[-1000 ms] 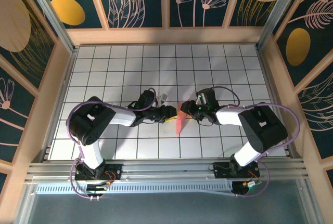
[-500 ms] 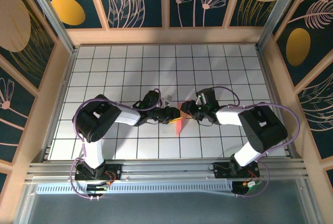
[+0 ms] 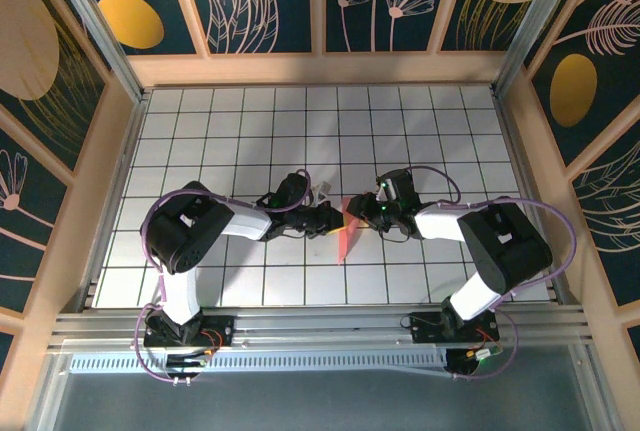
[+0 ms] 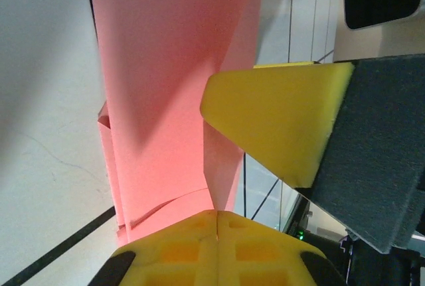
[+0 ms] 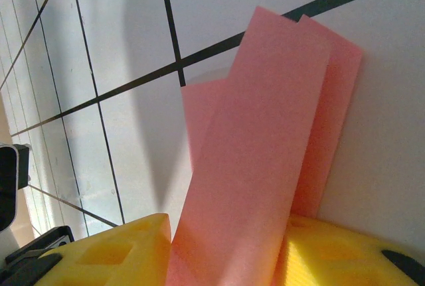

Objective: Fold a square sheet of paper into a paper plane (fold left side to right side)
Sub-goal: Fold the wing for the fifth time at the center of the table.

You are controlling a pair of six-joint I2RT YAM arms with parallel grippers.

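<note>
The paper plane is a narrow, layered strip of salmon-pink paper that angles toward the near edge from the spot where both grippers meet at the table's middle. My left gripper comes in from the left. In its wrist view the yellow pads are pressed together, with a crease of the pink paper running into their seam. My right gripper faces it from the right. Its fingers stand apart, and the folded paper fills the gap between them and touches both. One right finger shows beside the paper.
The white tiled table lies open behind and to both sides of the arms. Wooden walls close it at the back and sides. A metal rail carrying the arm bases runs along the near edge.
My left gripper slid slightly right toward the paper and shut. The right gripper and the paper have held still.
</note>
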